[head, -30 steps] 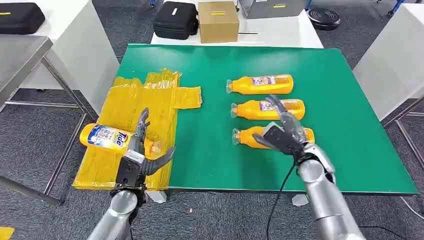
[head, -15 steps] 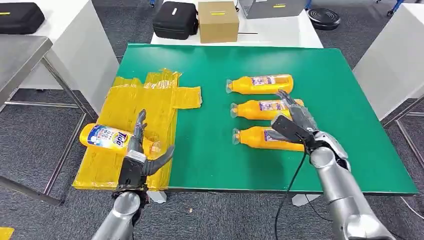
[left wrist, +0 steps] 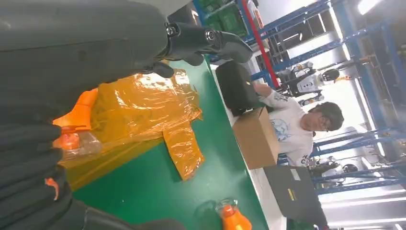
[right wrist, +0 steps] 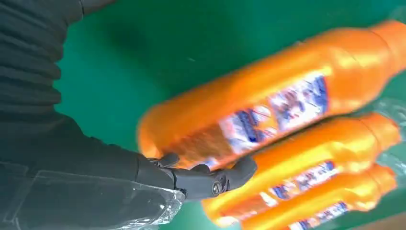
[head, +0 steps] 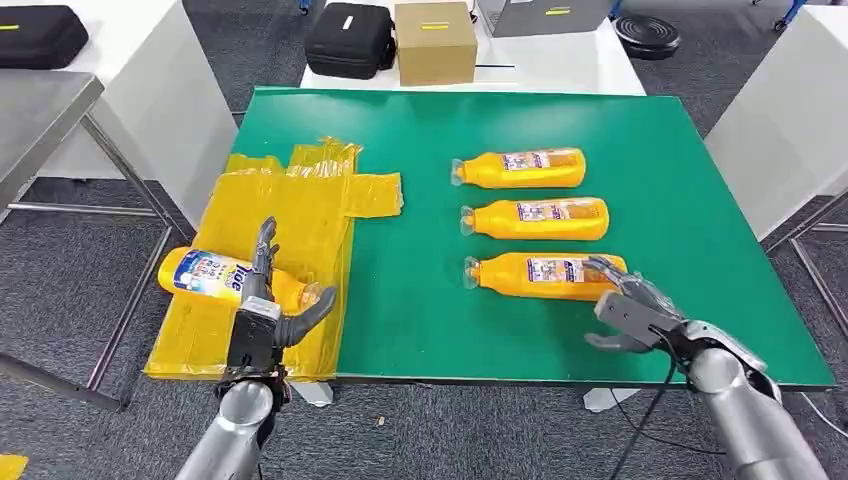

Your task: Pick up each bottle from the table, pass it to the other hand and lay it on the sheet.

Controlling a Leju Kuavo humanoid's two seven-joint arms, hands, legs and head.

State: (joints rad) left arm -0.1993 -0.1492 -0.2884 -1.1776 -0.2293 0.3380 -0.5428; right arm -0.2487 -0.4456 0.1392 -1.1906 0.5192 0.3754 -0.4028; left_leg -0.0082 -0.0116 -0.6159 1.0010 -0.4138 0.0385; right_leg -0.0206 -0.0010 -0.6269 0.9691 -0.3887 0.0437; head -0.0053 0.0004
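Observation:
Three orange bottles lie side by side on the green table: a far one, a middle one and a near one. My right hand hovers open just beside the near bottle's base, by the table's front edge. The right wrist view shows that bottle close beyond my fingers. Another bottle lies on the yellow sheet at the table's left. My left hand stands open right in front of it, fingers spread upward, holding nothing. The left wrist view shows its neck.
The yellow sheet hangs over the table's left edge. Behind the green table stand a cardboard box and a black case. A white table and a metal table are on the left. A person sits beyond the box.
My right hand has drawn back from above the near and middle bottles toward the front right edge, lower and open. My left hand has shifted slightly left.

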